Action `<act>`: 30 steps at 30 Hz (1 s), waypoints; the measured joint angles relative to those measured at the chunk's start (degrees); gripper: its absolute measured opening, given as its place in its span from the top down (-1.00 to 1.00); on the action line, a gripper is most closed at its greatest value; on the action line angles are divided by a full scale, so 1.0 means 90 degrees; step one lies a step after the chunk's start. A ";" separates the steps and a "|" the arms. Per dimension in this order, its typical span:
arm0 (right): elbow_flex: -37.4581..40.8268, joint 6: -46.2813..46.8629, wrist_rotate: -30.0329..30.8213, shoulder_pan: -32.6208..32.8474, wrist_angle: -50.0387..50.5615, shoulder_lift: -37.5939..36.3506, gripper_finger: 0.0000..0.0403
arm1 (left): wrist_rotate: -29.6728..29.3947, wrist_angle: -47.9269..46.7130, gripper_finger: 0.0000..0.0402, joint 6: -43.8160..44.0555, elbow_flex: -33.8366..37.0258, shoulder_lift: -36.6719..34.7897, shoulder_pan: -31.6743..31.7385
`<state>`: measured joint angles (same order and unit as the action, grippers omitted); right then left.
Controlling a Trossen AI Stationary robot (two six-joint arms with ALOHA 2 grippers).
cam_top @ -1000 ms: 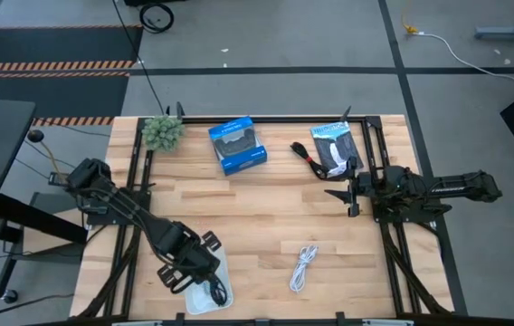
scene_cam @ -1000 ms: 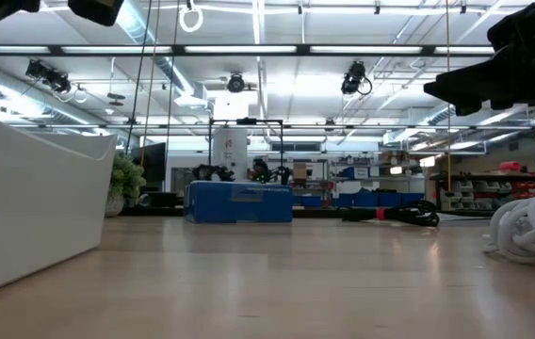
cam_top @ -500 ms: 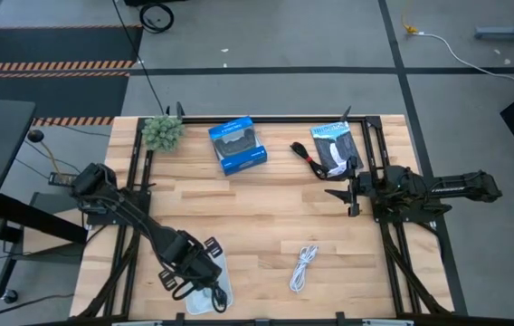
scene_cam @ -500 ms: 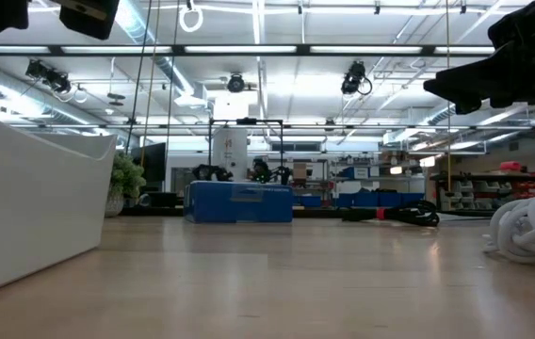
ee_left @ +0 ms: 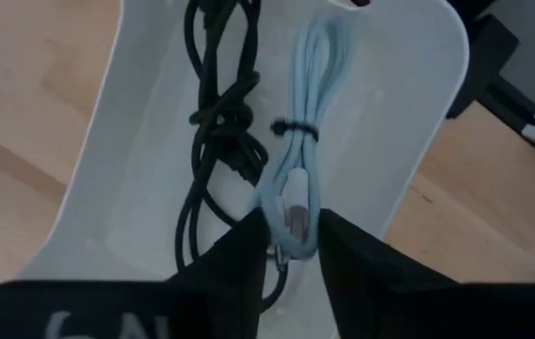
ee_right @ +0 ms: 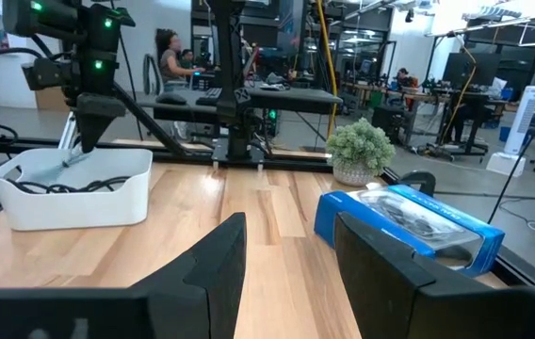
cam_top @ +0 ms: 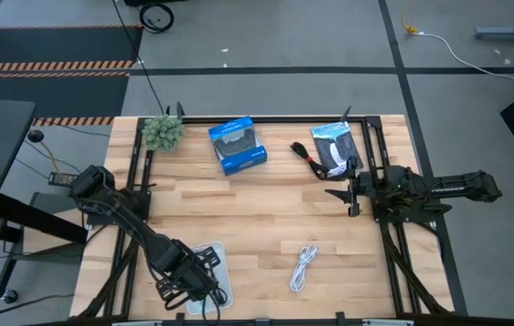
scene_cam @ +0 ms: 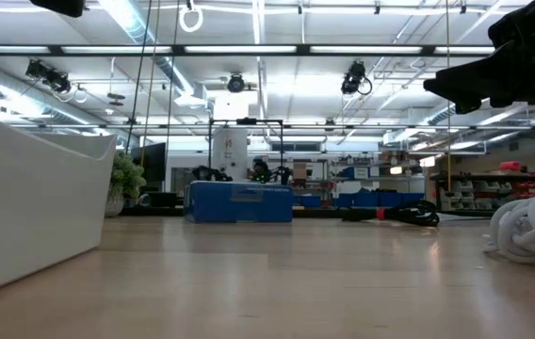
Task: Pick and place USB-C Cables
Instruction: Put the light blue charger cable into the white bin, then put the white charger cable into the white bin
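My left gripper (cam_top: 194,282) points down over the white tray (cam_top: 214,257) at the table's near left, opening around a short silvery-blue cable (ee_left: 305,113). A black cable (ee_left: 218,122) lies coiled on the tray's floor beside it. Out on the wood, right of the tray, lies a white cable (cam_top: 304,267). A red-and-black cable (cam_top: 308,159) rests at the far right. My right gripper (ee_right: 286,273) waits open and level at the table's right side, holding nothing. My left gripper is letting go of the silvery-blue cable's connector end (ee_left: 294,218) between its two fingers, coming from above and pointing down into the tray. The bundle slants down from the fingers (ee_right: 72,156), and its looped far end (ee_left: 329,33) rests on the tray's floor.
A blue box (cam_top: 237,144) and a small green plant (cam_top: 162,132) stand along the far edge. A flat black-and-blue packet (cam_top: 334,148) lies at the far right beside the red-and-black cable. Bare wood stretches across the table's middle.
My left gripper has gone toward the table's near edge and down over the tray, carrying the silvery-blue cable with it. It has almost left the top of the low view.
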<state>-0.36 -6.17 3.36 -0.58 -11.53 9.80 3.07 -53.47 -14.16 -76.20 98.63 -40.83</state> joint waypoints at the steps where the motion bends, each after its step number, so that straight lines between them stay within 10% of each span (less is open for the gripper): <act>1: 0.0000 0.0000 0.0000 0.0001 0.0001 0.0000 0.16 | -0.0007 0.0005 0.41 0.0029 0.0000 0.0000 0.0001; 11: 0.0000 0.0000 0.0000 0.0000 0.0000 0.0000 0.16 | -0.0564 0.0320 0.04 0.0110 0.0000 0.0000 0.0102; 30: 0.0000 0.0000 -0.0003 0.0002 -0.0010 0.0000 0.16 | -0.1529 0.4194 0.24 0.0027 -0.0005 0.0457 0.1305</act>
<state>-0.36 -6.17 3.33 -0.56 -11.62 9.80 -10.69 -15.73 -13.92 -76.25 102.74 -29.08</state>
